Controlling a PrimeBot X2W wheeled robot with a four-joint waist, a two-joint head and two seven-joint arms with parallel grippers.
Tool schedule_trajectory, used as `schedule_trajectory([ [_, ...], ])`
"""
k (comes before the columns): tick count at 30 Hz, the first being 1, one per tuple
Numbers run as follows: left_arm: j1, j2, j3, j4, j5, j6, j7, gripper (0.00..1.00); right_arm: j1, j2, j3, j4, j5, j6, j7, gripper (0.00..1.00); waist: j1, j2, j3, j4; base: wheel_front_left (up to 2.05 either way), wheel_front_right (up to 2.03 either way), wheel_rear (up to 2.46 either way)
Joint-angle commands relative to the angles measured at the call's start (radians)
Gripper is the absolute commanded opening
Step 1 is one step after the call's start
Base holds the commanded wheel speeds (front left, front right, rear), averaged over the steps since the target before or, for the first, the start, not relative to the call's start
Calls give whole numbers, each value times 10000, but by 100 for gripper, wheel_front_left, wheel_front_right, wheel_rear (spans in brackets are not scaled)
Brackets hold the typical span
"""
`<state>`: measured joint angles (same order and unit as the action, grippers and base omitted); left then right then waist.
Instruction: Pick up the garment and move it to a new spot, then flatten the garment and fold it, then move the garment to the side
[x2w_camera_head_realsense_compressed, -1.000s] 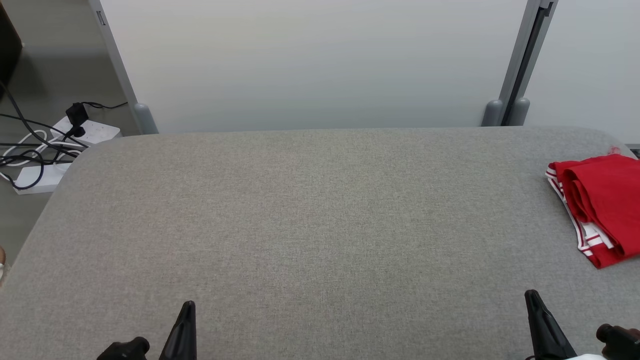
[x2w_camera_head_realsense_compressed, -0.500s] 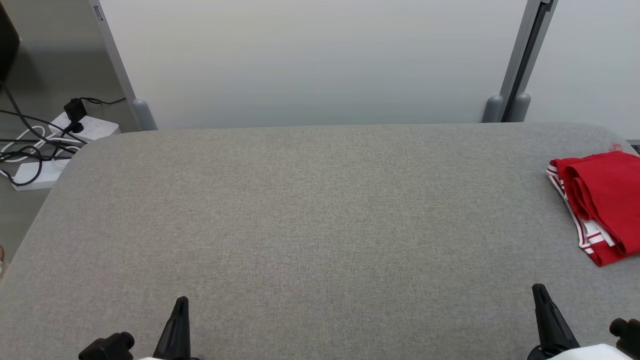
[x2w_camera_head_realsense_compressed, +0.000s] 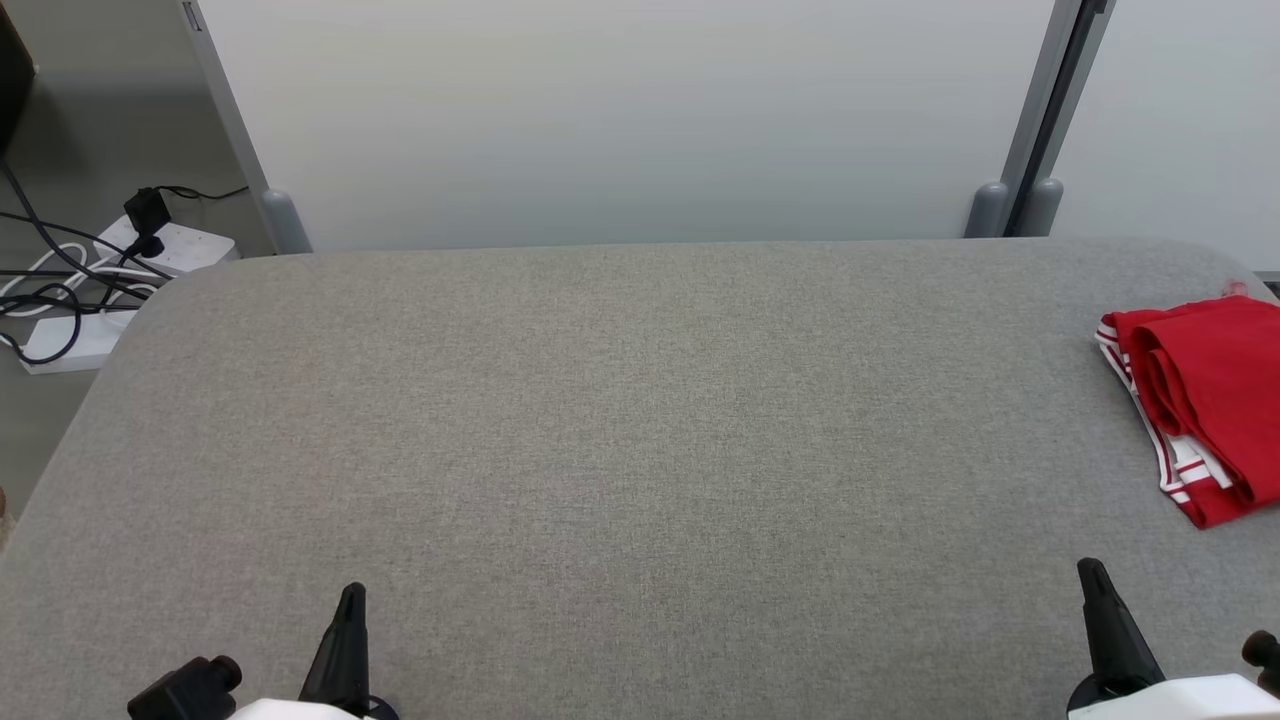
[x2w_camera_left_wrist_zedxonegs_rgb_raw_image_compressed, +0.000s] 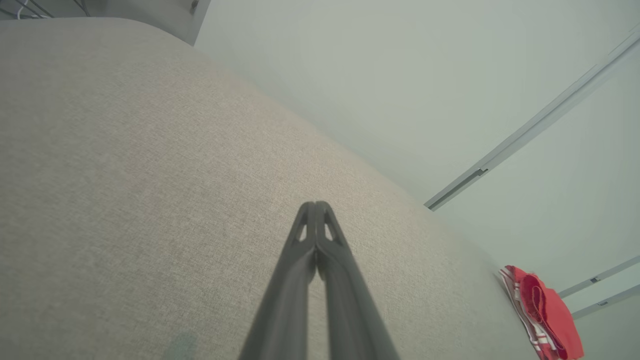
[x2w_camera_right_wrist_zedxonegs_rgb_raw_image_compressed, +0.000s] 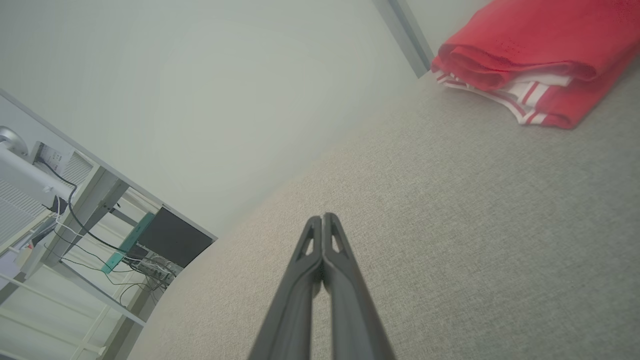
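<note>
The folded red garment (x2w_camera_head_realsense_compressed: 1205, 400) lies at the right edge of the grey tabletop (x2w_camera_head_realsense_compressed: 640, 420). The left hand (x2w_camera_head_realsense_compressed: 350, 597) and right hand (x2w_camera_head_realsense_compressed: 1092, 572) are closed and empty, at the near edge, apart from it.

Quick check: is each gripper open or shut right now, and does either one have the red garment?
Left gripper: shut, holding nothing.
Right gripper: shut, holding nothing; the red garment lies folded on the table, apart from it.
</note>
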<state>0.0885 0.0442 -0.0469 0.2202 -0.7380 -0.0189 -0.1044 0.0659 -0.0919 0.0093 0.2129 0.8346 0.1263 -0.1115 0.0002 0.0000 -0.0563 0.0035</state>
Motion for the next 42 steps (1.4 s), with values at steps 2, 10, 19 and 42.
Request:
schedule_trajectory([
  [2,-671,29,258,-209,-402,-143,92,0,-526,-46,-10,-161,390,20,112,0,-1,0,18,-1,0,0,0],
  [10,-814,32,407,-158,-1317,-251,322,0,-659,-1,-137,-109,1208,22,341,0,-1,0,81,-5,0,0,0],
  [19,-976,36,575,-100,-2351,-372,582,0,-809,51,-281,-49,2129,25,600,0,-1,0,153,-9,0,0,0],
  [42,-1386,46,1003,46,-4981,-681,1243,0,-1192,185,-654,102,4468,33,1265,0,-1,0,335,-20,0,0,0],
])
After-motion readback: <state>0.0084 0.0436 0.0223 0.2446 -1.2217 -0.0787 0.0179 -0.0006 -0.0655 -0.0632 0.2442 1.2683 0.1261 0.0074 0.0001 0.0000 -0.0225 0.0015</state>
